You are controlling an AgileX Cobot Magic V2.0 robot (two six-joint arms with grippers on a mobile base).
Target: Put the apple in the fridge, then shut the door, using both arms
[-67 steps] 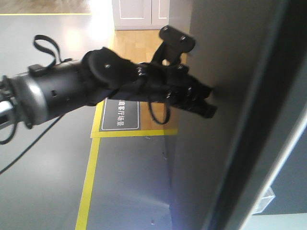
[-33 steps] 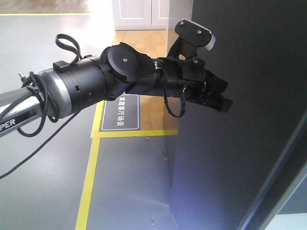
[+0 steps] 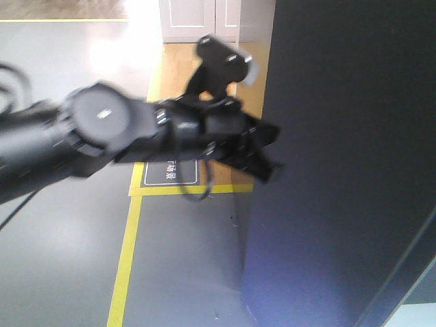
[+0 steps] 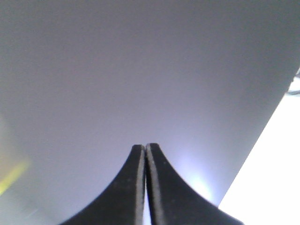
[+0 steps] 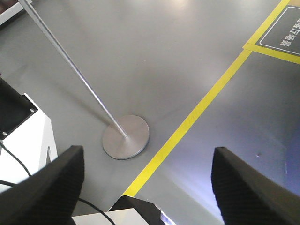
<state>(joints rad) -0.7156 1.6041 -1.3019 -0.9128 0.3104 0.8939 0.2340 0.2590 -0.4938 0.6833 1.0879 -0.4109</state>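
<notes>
The step in hand is, by my reading, closing the door. In the front view the left arm [image 3: 102, 133] reaches from the left edge of the frame toward the right, and the left gripper [image 3: 268, 162] sits at the near edge of the door [image 3: 340, 170], whose dark flat outer face fills the right half of the frame. The arm is blurred, so I cannot tell whether the tip touches the panel. In the left wrist view the two fingers [image 4: 126, 187] are pressed together with nothing between them, and the grey door face fills most of the view.

The right gripper [image 5: 146, 154] is spread wide and empty. It points down at the floor [image 5: 187, 56], where a yellow line [image 5: 187, 126] crosses and a pole stand [image 5: 125, 137] rests left of centre.

The apple is not in any view and the fridge interior is hidden, so I cannot confirm it is on a shelf.

A pale sliver shows at the lower right corner of the front view, but the door already looks shut. To finish well, draw the left arm back clear of the panel, and keep the right arm out of the way.
</notes>
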